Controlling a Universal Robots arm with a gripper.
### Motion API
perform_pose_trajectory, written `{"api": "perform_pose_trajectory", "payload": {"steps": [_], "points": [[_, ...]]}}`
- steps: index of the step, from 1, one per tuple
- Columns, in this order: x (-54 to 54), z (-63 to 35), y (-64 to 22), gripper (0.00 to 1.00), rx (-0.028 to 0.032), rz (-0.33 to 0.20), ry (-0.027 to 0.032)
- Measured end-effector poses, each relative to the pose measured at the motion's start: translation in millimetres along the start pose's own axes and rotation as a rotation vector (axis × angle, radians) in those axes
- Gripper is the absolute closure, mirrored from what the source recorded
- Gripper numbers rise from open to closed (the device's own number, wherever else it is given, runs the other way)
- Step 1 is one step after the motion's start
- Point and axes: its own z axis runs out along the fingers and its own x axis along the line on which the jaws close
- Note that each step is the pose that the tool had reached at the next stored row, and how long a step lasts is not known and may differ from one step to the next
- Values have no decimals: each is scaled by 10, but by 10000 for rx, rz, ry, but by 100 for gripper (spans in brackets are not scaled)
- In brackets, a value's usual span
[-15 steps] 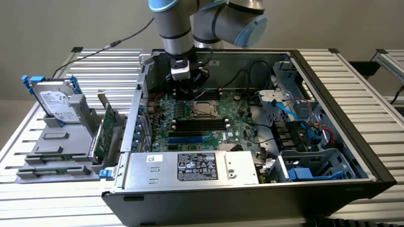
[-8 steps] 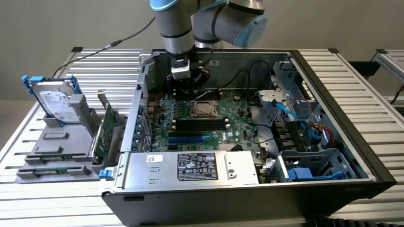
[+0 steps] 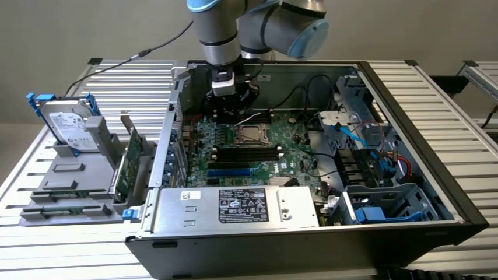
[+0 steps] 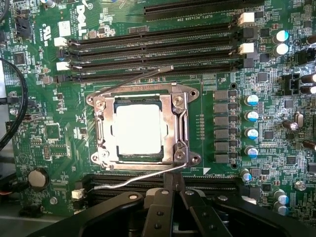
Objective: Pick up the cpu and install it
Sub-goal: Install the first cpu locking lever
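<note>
Silvery-grey cpu (image 4: 139, 129) lies flat inside the socket frame (image 4: 180, 123) on the motherboard (image 4: 39, 123), and the gripper (image 4: 173, 186), pinched shut on nothing, hangs just beside the frame's wire lever (image 4: 133, 179), where I'd guess a slip could scrape the board or jolt the chip.

1. A table (image 3: 435, 99) of ribbed, silvery metal slats carries everything.
2. An open black computer case (image 3: 295, 256) lies on its side on the slats, across the middle and the exterior view's right.
3. A grey plastic rack (image 3: 70, 175) sits on the slats just beside the case, on the exterior view's left.
4. The slats run on behind both.
</note>
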Motion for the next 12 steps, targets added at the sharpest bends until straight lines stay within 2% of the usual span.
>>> {"api": "perform_pose_trajectory", "payload": {"steps": [7,11,12], "points": [[32,9,-10,89,-169,118,16],[31,5,-7,89,-298,238,19],[31,6,-8,89,-313,286,19]]}}
